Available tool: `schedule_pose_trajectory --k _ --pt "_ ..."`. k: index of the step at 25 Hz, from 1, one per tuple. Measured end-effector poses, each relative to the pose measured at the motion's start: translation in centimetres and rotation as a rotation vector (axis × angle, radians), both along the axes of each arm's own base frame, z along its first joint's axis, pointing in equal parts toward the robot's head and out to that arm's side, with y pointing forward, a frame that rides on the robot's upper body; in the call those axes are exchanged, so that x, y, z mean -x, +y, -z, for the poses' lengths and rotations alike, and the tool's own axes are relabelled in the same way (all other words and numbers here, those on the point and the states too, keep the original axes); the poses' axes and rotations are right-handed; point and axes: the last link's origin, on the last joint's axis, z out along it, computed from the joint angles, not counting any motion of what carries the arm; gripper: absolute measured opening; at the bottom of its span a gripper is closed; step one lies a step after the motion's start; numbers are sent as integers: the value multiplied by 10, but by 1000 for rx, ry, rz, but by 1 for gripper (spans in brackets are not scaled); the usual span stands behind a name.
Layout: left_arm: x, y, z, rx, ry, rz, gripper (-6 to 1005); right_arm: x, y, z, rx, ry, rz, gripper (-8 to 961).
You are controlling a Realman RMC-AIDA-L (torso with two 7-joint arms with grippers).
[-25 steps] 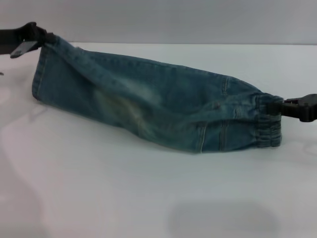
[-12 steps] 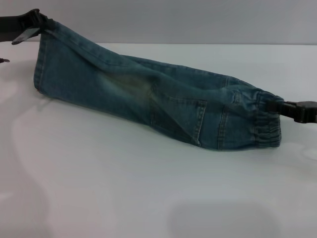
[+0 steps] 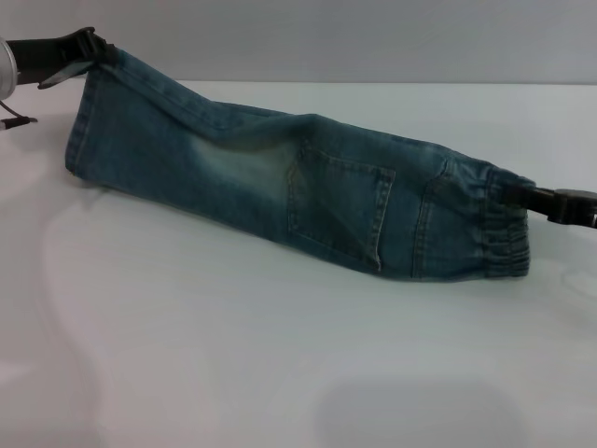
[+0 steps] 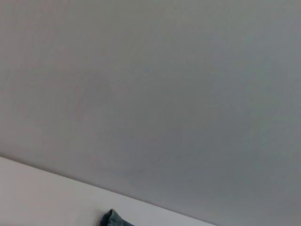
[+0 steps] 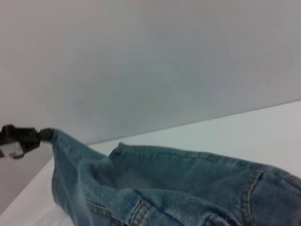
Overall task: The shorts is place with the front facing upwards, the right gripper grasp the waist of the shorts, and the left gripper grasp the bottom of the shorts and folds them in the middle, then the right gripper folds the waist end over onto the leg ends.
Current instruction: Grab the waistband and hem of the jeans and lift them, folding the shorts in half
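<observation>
The blue-green denim shorts point(image 3: 280, 187) hang stretched between my two grippers, doubled lengthwise, with a stitched pocket point(image 3: 340, 205) facing me. At the upper left, my left gripper point(image 3: 96, 53) is shut on the top corner of the bottom of the shorts point(image 3: 78, 140), held above the table. At the right, my right gripper point(image 3: 520, 197) is shut on the gathered waist point(image 3: 504, 238), lower down. The lower edge of the shorts rests on the table. In the right wrist view the shorts point(image 5: 178, 183) fill the foreground, with the left gripper point(image 5: 43, 135) farther off. The left wrist view shows only a scrap of denim point(image 4: 114, 219).
The white table point(image 3: 280, 355) spreads in front of the shorts, and a plain grey wall point(image 3: 373, 37) stands behind it. A thin cable point(image 3: 17, 119) shows at the left edge.
The upper layer of the shorts has swung over toward me, so the pocket side now shows beside the faded patch. The left gripper shifted slightly right. The right gripper barely moved.
</observation>
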Motion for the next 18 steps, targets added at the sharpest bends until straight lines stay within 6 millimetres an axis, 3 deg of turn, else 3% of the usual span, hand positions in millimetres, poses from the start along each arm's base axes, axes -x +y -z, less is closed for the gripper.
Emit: schedule_pose_trajectory --k 18 --pt "-9 10 14 -30 91 19 63 -14 5 -4 -81 46 134 6"
